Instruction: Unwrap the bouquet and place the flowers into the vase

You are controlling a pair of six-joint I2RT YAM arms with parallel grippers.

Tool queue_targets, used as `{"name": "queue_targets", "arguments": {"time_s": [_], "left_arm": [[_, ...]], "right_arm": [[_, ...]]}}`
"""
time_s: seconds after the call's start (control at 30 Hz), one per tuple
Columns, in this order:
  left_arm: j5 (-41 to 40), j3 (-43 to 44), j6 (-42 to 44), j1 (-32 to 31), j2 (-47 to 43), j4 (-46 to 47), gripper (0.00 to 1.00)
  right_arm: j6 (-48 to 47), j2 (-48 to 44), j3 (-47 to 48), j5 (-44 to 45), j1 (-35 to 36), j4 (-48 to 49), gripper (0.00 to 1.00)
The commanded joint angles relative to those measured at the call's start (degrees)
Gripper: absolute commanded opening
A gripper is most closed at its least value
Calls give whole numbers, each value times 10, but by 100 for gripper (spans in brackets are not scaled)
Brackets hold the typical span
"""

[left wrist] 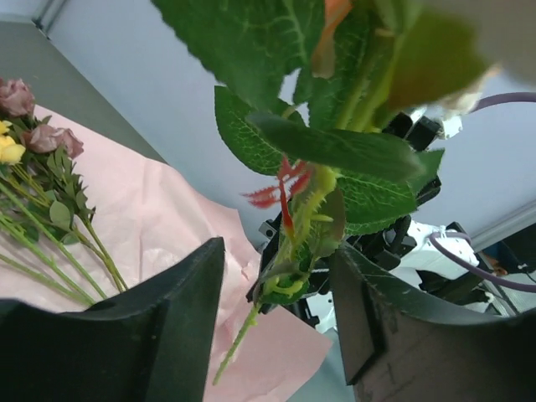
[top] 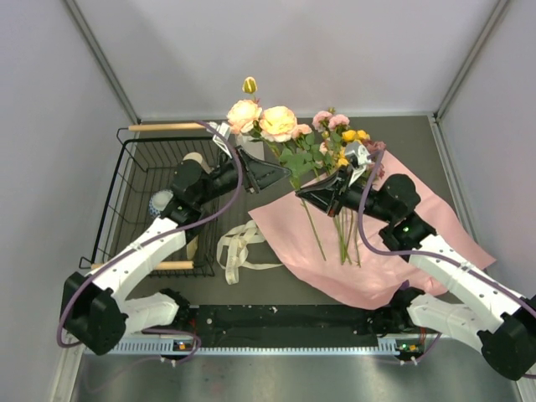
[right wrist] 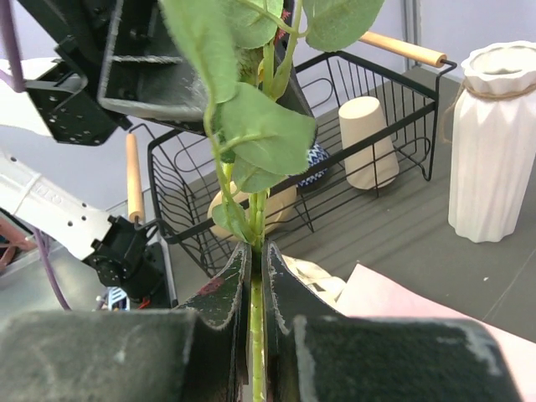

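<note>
The pink wrap paper [top: 394, 243] of the bouquet lies spread flat on the table, with its cream ribbon [top: 239, 251] loose to its left. Several flowers [top: 345, 226] lie on the paper, pink, yellow and mauve heads at the far end. My right gripper [top: 305, 194] [right wrist: 257, 272] is shut on a green stem [right wrist: 256, 318] of the peach roses [top: 275, 123] and holds them upright. My left gripper [top: 280, 173] [left wrist: 276, 322] is open around the leafy stem [left wrist: 289, 268], both jaws apart from it. The white ribbed vase [right wrist: 498, 142] stands behind, mostly hidden in the top view.
A black wire basket [top: 138, 180] with wooden handles fills the left side. It holds a beige cup [right wrist: 368, 142] and a blue-patterned bowl [top: 159, 201]. Grey walls close in the table on three sides.
</note>
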Motion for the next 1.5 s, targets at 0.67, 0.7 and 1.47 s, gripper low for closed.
{"name": "queue_targets", "arguments": {"time_s": [0.67, 0.7, 1.47], "left_arm": [[-113, 211, 344, 3, -3, -236, 0], [-160, 225, 368, 3, -5, -265, 0], [-248, 551, 424, 181, 228, -229, 0]], "right_arm": [[-13, -42, 91, 299, 5, -261, 68], [-25, -54, 92, 357, 6, -278, 72], [-69, -145, 149, 414, 6, -427, 76]]}}
